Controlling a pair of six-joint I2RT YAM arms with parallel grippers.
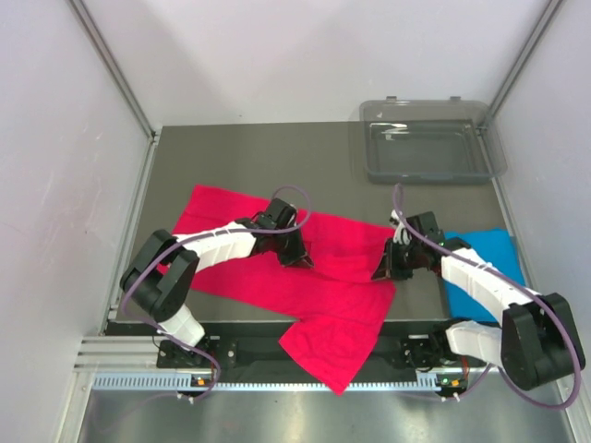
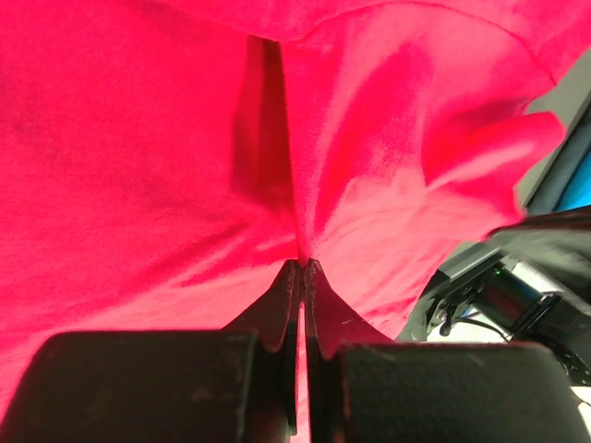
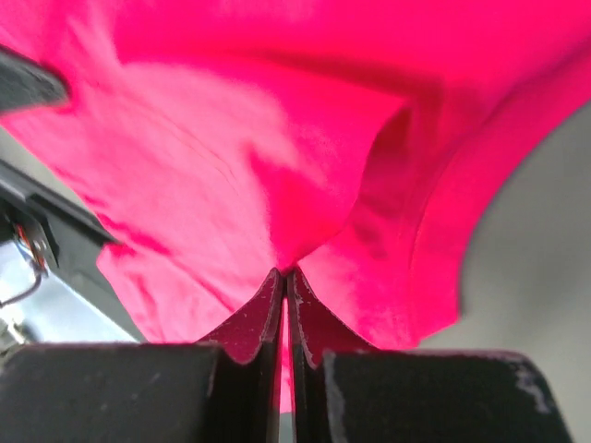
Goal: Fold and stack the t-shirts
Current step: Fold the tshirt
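The left claw (image 1: pixel 297 251) and right claw (image 1: pixel 392 268) are each clamping a pinch of the crimson-pink shirt (image 1: pixel 277 281) sprawling unfolded under them, while the blue shirt (image 1: pixel 487 263) is lying beside the right claw, nothing stacked yet.

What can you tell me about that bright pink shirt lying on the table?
The pink shirt is plain, soft-looking cloth, bright crimson-pink, with a stitched hem along one edge. It lies rumpled across the near half of the grey table, one end hanging over the near edge. The left end effector is shut on a fold near its middle, the right end effector on a fold at its right edge.
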